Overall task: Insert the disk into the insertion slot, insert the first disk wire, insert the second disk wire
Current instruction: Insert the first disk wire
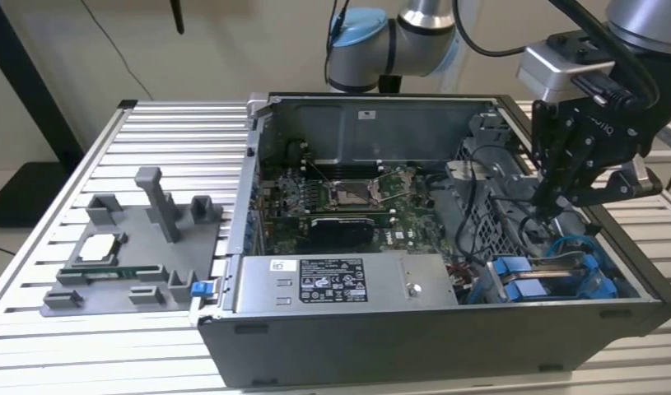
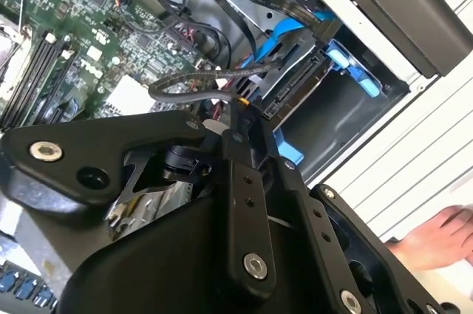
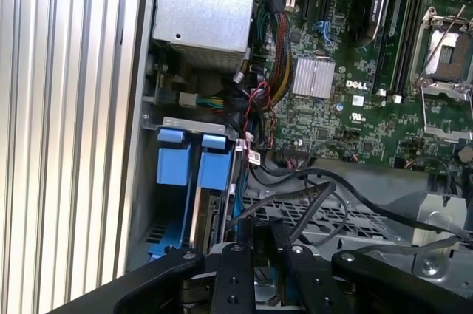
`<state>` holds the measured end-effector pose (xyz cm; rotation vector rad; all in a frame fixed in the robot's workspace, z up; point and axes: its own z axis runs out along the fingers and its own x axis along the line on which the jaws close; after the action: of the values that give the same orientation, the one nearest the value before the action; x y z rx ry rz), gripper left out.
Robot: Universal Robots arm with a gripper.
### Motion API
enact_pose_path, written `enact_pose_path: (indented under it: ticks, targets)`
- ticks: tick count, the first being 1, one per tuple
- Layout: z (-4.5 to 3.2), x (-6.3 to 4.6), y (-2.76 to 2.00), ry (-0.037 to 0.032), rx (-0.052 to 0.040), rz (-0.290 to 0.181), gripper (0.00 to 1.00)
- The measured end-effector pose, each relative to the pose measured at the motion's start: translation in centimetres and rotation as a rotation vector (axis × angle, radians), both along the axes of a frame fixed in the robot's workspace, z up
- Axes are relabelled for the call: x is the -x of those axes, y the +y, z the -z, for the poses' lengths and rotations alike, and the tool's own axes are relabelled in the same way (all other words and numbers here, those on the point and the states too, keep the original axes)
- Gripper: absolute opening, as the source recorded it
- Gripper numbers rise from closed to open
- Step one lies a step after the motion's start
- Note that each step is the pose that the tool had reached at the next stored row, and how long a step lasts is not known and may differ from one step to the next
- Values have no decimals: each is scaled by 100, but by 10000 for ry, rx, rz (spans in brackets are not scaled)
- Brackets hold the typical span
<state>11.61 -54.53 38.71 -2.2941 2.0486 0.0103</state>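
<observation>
Over the open grey computer case's [image 1: 423, 337] drive-cage corner, the black gripper [image 1: 546, 206] hangs, fingers pinched together on a black braided wire [image 2: 192, 81]; the silver-grey disk [image 2: 299, 81] in its blue carrier sits in the sheet-metal insertion slot [image 3: 188, 123] just below the fingertips, connector edge facing them

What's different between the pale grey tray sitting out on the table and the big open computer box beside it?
The tray is low, pale grey, with upright posts; the computer case is a darker box, open on top. The tray carries a few loose parts; the case is packed with a circuit board and cables. The gripper hangs over the case, not the tray. Both rest on the slatted table.
</observation>
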Motion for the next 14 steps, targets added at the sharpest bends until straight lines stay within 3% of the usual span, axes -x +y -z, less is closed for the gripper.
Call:
enact_pose_path:
  ticks: [9, 10, 14]
  targets:
    - [0, -15, 0, -1, -22, -21, 0]
    - [0, -15, 0, -1, -22, -22, 100]
    - [0, -15, 0, -2, -25, -25, 100]
